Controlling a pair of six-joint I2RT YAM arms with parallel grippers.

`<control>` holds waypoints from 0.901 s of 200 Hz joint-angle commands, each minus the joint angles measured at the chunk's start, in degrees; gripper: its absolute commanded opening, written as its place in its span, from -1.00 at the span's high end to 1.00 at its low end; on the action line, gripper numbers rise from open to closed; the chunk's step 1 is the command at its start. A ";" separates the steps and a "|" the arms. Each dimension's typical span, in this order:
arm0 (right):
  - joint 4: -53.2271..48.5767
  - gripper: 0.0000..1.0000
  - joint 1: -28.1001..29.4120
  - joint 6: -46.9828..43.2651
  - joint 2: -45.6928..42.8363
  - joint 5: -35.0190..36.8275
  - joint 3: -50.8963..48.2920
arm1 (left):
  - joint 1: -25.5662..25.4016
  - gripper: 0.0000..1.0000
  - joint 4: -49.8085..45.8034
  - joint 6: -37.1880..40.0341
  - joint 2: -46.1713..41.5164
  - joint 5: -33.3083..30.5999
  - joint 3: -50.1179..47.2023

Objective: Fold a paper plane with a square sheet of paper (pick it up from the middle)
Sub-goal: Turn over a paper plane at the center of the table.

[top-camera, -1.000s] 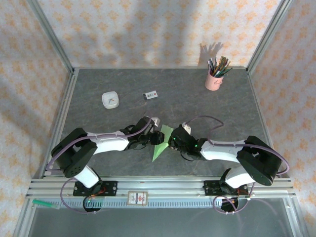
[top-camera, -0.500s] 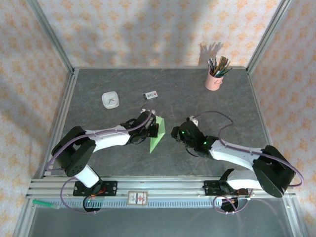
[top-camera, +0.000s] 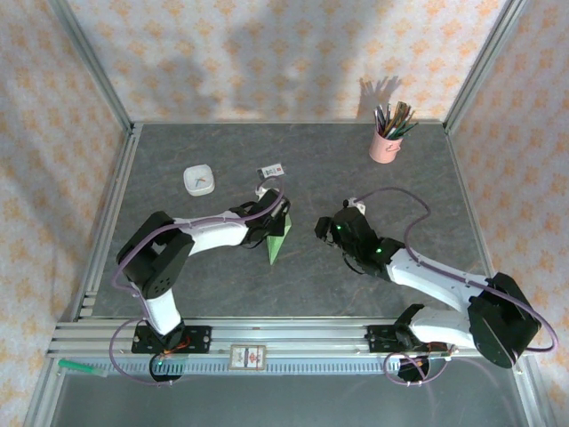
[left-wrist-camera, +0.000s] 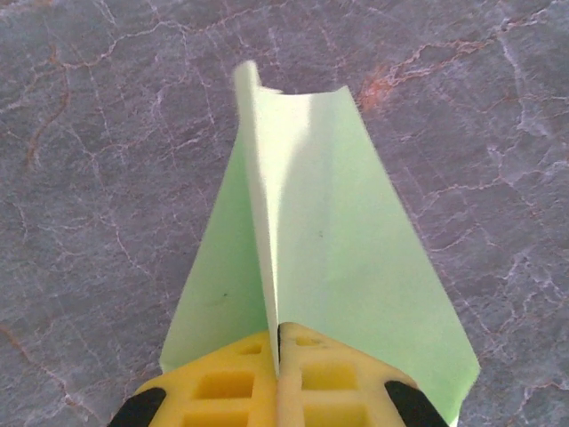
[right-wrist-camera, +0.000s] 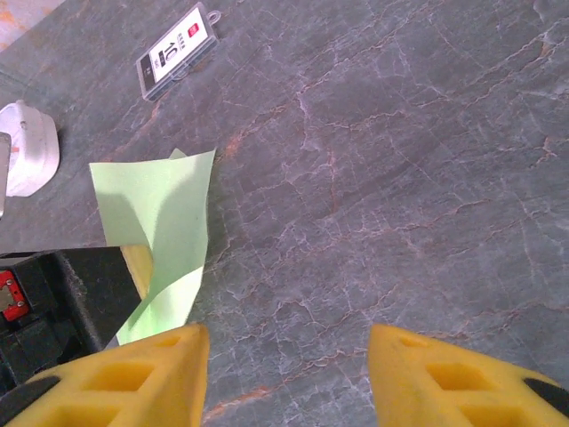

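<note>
**Left tool pinches folded green paper plane; right tool stands spread beside it**

The paper plane (top-camera: pixel 276 238), a slim dart of pale green paper, sits near the middle of the grey marbled bench (top-camera: pixel 400 196). From above, its narrow point aims toward the arm bases and its wide end faces the back wall.

In the left wrist view the paper plane (left-wrist-camera: pixel 320 258) shows a raised central crease with a flap spreading to each side. The left tool (left-wrist-camera: pixel 277 356) has its yellow fingers pressed together on that crease at the near end. Whether the paper touches the bench cannot be told.

From above, the left tool (top-camera: pixel 269 226) is at the plane's wide end. The right tool (top-camera: pixel 324 229) is to the right of the plane, near it but apart. In its own view the right tool (right-wrist-camera: pixel 284 342) has its fingers spread with bare bench between them, and the paper plane (right-wrist-camera: pixel 169 222) lies off to the left.

Farther back are a small white card (top-camera: pixel 271 171), a white dish (top-camera: pixel 198 181) and, in the far right corner, a pink pencil cup (top-camera: pixel 385 145).
</note>
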 commanded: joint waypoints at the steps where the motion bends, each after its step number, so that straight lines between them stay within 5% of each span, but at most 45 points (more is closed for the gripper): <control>1: -1.25 0.00 -0.31 -2.08 0.21 1.88 0.75 | 0.20 0.85 -1.67 -0.42 0.57 -0.80 1.61; 98: 0.01 0.00 -0.32 -1.38 3.06 0.89 -0.63 | 0.18 0.53 1.18 -1.99 1.44 3.51 1.79; 180: 0.81 -0.01 -0.32 -1.18 4.45 0.34 -0.77 | -1.60 0.26 -0.77 -0.14 6.18 -3.36 4.41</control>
